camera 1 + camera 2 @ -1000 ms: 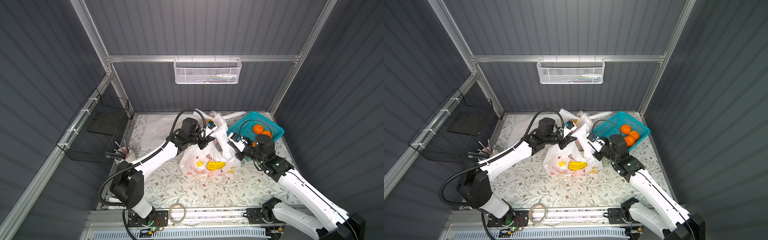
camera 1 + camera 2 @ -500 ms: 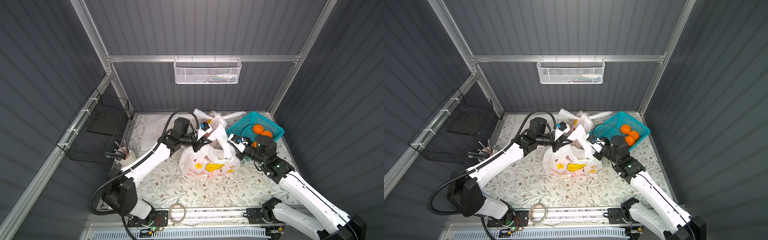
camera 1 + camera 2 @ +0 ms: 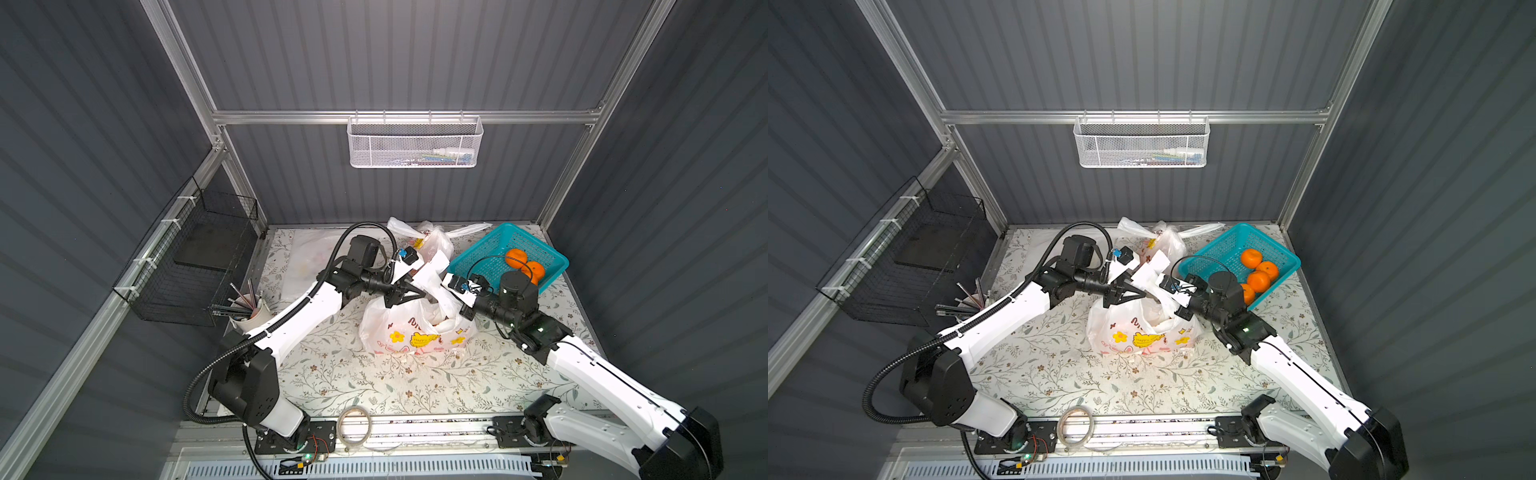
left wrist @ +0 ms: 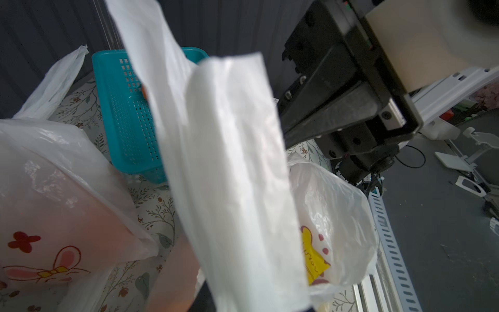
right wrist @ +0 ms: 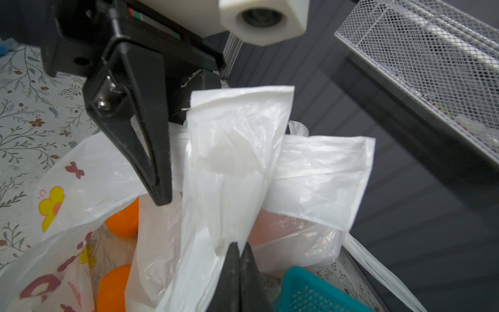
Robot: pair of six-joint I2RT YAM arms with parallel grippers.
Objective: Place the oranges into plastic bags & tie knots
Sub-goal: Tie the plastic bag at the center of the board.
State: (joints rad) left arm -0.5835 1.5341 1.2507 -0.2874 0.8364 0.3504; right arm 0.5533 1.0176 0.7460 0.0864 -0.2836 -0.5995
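You are pinching raised handle strip [image 5: 235, 151] in clamped right gripper [image 5: 238, 250], above bag [image 3: 415, 332] of oranges [image 5: 122, 221] sitting just beside teal basket [image 3: 490, 245]; left gripper [image 3: 409, 293], jaws apart and empty, facing strip from basket's far side.

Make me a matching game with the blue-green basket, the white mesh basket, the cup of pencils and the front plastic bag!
Things:
1. teal basket
2. white mesh basket
3. cup of pencils
4. front plastic bag

Clues:
A. stands beside the black wire basket
B. plastic lattice with oranges inside
C. printed with yellow flowers
D. hangs from the back rail

Pairs: 1-B, 2-D, 3-A, 4-C
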